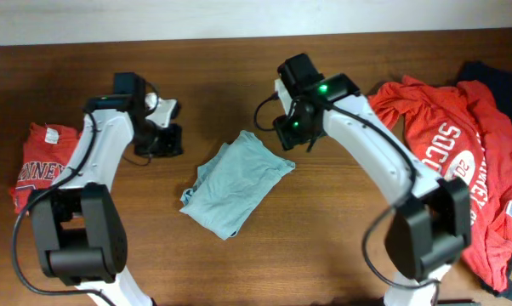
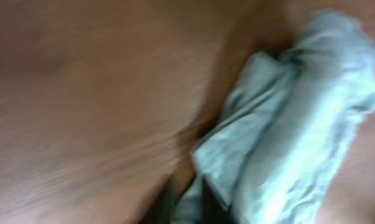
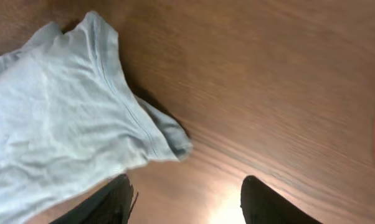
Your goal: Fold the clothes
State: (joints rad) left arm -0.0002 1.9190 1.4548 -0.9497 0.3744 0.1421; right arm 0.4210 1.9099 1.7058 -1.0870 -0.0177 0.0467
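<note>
A light blue shirt [image 1: 237, 183] lies folded and a little rumpled at the middle of the wooden table. It also shows in the right wrist view [image 3: 56, 118] and, blurred, in the left wrist view [image 2: 293, 124]. My left gripper [image 1: 164, 140] hangs left of the shirt, apart from it. Its fingers [image 2: 187, 208] look close together with nothing held. My right gripper [image 1: 285, 134] is just above the shirt's top right corner. It is open and empty [image 3: 184, 199] over bare wood.
A folded red shirt [image 1: 43, 161] lies at the left edge. A heap of red shirts [image 1: 447, 144] and a navy garment [image 1: 503, 85] covers the right side. Bare wood [image 1: 324, 246] lies in front of the blue shirt.
</note>
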